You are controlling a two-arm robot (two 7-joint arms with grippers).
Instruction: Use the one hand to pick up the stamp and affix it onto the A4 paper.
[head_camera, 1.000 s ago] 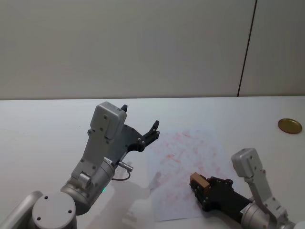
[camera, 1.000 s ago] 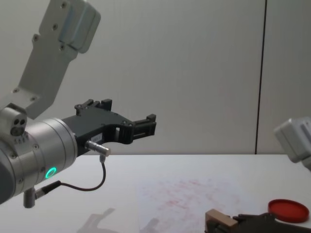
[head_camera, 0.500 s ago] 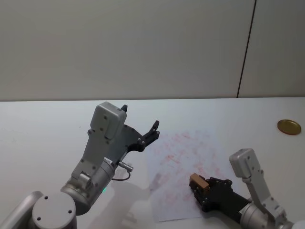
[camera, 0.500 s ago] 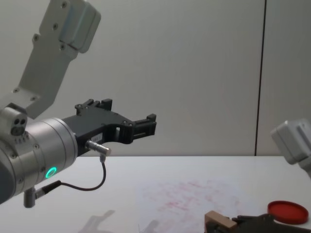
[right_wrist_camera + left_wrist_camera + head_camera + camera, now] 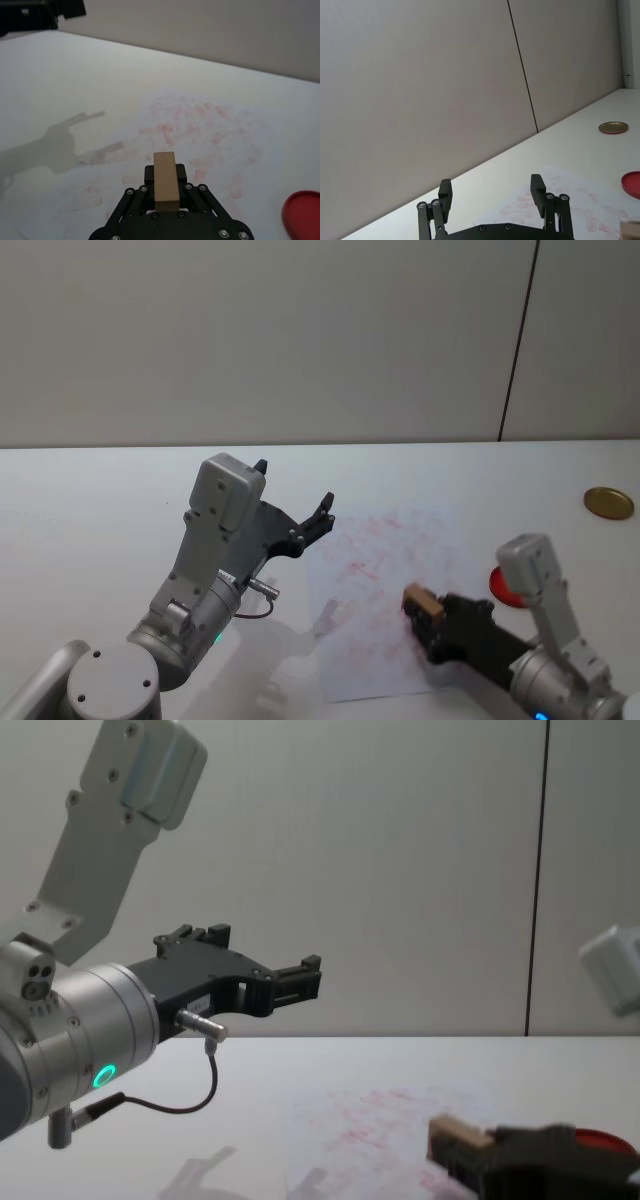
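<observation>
While the right gripper point(image 5: 423, 614) clamps the stamp point(image 5: 424, 600), paper point(image 5: 385, 560) beneath it, the left gripper point(image 5: 295, 488) hangs parked, fingers wide.

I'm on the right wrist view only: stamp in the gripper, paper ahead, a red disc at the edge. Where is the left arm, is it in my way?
Observer: No. The left gripper hangs raised over the table, left of the A4 paper, fingers open and holding nothing.
Operator: Is the stamp down on the sheet yet?
Observer: From the chest view the stamp lies level in the right gripper, low over the paper; I cannot tell whether it touches.
Operator: Anything beyond that red disc?
Observer: Yes, a gold disc lies farther back and to the right of the red disc.
</observation>
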